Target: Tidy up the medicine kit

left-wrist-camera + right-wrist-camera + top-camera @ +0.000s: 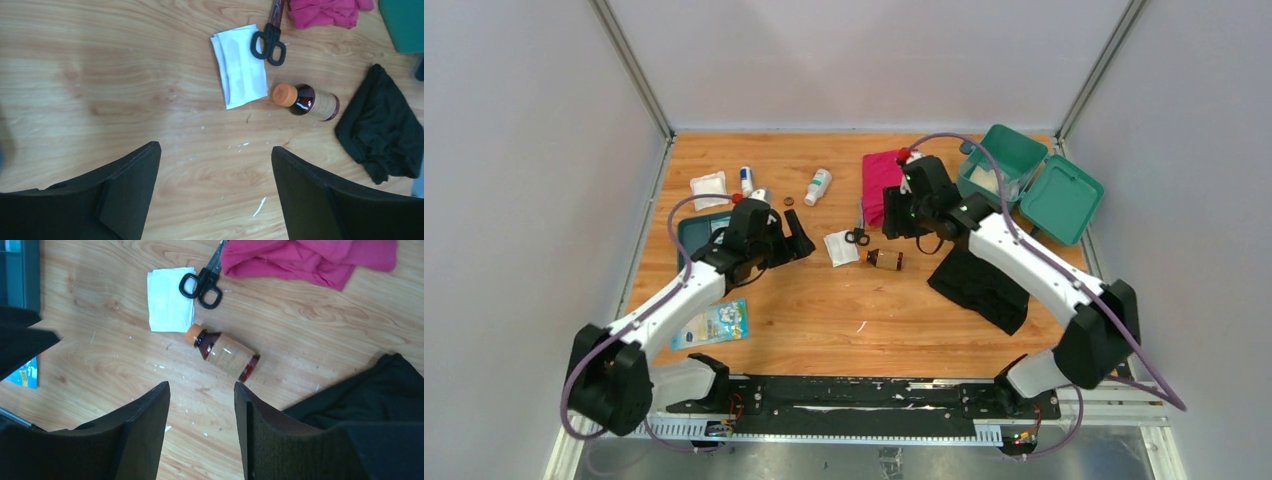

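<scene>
view: top
left gripper (802,243): jaws spread, empty, over bare surface (824,310)
right gripper (892,218): jaws apart, holding nothing
kit box (1002,160): teal, lid open, well off to the right gripper's outer side
teal tray (696,236): by the left wrist, outer side
view: left wrist
brown bottle (306,100): on its side, orange cap, ahead of the gripper, right-finger side, apart
scissors (270,42): further ahead, handles touching white packet (240,65)
view: right wrist
brown bottle: just ahead of the finger gap, untouched
black cloth (370,390): beside the right finger
pink cloth (310,257): far ahead, beside the scissor blades
</scene>
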Tool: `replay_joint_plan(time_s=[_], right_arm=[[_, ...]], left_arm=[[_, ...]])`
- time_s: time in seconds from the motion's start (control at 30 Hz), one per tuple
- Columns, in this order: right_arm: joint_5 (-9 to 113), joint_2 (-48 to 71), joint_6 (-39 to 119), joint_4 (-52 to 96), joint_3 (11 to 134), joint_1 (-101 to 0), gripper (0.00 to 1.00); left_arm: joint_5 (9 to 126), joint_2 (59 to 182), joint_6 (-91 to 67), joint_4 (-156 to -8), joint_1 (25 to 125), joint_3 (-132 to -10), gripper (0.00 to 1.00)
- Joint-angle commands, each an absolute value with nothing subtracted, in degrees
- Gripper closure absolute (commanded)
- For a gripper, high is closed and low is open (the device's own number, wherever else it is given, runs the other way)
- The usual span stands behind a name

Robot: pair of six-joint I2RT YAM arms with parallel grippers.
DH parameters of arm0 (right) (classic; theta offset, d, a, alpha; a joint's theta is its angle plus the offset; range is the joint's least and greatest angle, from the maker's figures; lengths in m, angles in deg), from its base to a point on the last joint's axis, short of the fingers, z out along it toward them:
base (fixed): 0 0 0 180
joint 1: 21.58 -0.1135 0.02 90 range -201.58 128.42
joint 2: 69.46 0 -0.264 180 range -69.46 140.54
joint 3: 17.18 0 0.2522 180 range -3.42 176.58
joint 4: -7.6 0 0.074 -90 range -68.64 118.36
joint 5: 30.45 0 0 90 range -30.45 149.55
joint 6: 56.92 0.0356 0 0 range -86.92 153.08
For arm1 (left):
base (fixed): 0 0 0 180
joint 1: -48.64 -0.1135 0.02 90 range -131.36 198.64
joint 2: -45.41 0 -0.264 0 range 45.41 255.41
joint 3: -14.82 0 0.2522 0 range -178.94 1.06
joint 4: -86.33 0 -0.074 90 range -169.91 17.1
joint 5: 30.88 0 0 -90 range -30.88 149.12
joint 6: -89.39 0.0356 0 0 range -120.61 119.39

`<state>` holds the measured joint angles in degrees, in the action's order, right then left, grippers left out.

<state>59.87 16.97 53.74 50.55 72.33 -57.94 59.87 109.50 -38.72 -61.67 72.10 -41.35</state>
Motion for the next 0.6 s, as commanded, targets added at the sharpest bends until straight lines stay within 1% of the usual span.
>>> replay_joint_plan(time_s=[0.0, 0.13, 0.27, 0.43, 0.57], right_arm=[[62.2, 9.5, 55.0, 51.2, 64.1, -57.3, 0.45], [63.6, 2.7, 55.2, 51.2, 58.7, -57.1, 0.45], [63.7, -2.6, 55.6, 50.3, 54.7, -57.0, 0.45], [63.0, -5.5, 55.1, 49.3, 52.1, -57.0, 0.45], [62.3, -6.8, 54.8, 49.1, 50.4, -56.9, 0.45]], left_arm=[[65.2, 117.5, -45.4, -74.1, 72.5, -41.3, 0.14], [63.8, 123.2, -46.1, -76.2, 72.7, -42.1, 0.17], [63.9, 129.5, -46.6, -78.7, 73.4, -43.1, 0.25], [62.3, 135.2, -46.7, -78.8, 75.6, -46.6, 0.28], [61.2, 138.9, -47.2, -78.9, 76.4, -48.5, 0.33]])
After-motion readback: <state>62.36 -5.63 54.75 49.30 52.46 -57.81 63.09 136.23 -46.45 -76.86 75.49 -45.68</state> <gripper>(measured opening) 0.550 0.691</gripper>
